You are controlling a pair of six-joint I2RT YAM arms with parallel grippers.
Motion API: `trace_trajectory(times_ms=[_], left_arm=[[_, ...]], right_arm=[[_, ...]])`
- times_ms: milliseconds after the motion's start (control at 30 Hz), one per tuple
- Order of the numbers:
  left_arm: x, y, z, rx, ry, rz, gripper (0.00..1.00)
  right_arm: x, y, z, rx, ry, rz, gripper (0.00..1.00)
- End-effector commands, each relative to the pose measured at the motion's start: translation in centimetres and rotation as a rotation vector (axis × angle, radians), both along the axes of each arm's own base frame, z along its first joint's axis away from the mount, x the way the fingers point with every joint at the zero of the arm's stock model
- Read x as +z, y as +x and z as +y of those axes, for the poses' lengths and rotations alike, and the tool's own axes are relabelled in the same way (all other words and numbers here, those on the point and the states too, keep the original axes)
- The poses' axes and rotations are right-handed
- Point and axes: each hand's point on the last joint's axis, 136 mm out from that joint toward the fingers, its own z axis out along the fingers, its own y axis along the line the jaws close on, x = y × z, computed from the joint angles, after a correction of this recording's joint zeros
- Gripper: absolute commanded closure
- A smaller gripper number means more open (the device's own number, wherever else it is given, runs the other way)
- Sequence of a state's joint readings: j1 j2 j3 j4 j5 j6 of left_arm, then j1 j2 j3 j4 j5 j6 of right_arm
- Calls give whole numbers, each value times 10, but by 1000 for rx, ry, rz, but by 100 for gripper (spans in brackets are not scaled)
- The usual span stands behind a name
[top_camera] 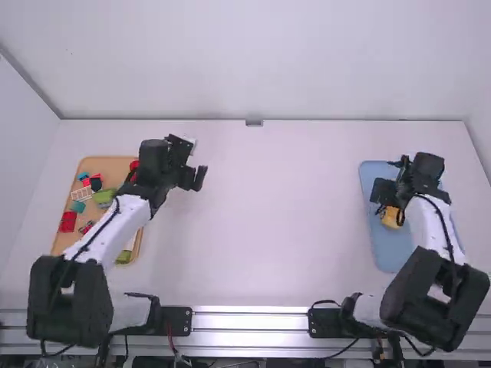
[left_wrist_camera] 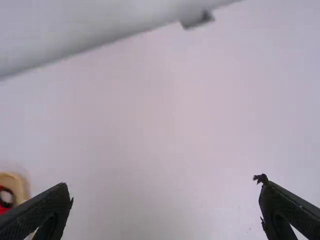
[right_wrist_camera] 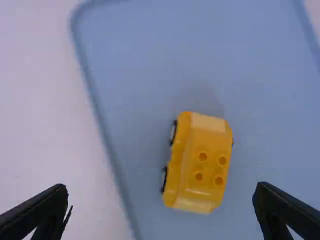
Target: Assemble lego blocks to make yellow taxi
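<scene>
Yellow taxi [right_wrist_camera: 202, 165] lies near the right pincer [top_camera: 392, 193], its 2 fingers parted.

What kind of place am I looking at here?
Probably a robotics lab or test station: two mechanical arms are mounted at a plain white table, with a tan tray of toy blocks on one side and a blue tray holding a yellow toy car on the other.

Bright, even, diffuse light; can't tell the source. Glare on long silver metal rail [top_camera: 253, 321], baseward of right pincer [top_camera: 390, 213]. Right wrist view: soft shadow on rectangular blue plastic tray [right_wrist_camera: 145, 55] by boxy yellow plastic car [right_wrist_camera: 204, 157], ahead of pincer. Car fairly crisp, tray rim blurred.
</scene>
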State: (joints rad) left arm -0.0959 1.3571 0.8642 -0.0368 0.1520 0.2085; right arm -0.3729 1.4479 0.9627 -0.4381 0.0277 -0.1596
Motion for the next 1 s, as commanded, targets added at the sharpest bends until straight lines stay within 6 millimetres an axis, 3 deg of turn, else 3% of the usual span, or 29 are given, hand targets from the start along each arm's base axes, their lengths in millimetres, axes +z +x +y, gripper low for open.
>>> trace_trajectory(times_ms=[0, 33, 133, 167, 267, 533, 833, 967], left_arm=[[43, -4, -2, 46, 39, -105, 1], [46, -5, -3, 44, 40, -114, 1], [83, -20, -27, -19, 17, -212, 1], [86, -22, -29, -24, 14, -221, 1], [114, -36, -35, -47, -6, -293, 1], [117, -42, 2, 99, -57, -337, 9], [94, -68, 56, 299, -140, -325, 23], [79, -82, 65, 324, -136, -327, 31]], right_arm=[[35, 11, 23, 64, -36, -60, 1], [38, 12, 27, 75, -38, -64, 1], [64, 21, 77, 223, -58, -137, 2], [67, 21, 82, 236, -59, -145, 1], [91, 26, 130, 369, -64, -235, 1], [99, 20, 136, 333, 7, -330, 9], [110, 7, 136, 270, 45, -480, 23], [115, 0, 136, 272, 35, -553, 30]])
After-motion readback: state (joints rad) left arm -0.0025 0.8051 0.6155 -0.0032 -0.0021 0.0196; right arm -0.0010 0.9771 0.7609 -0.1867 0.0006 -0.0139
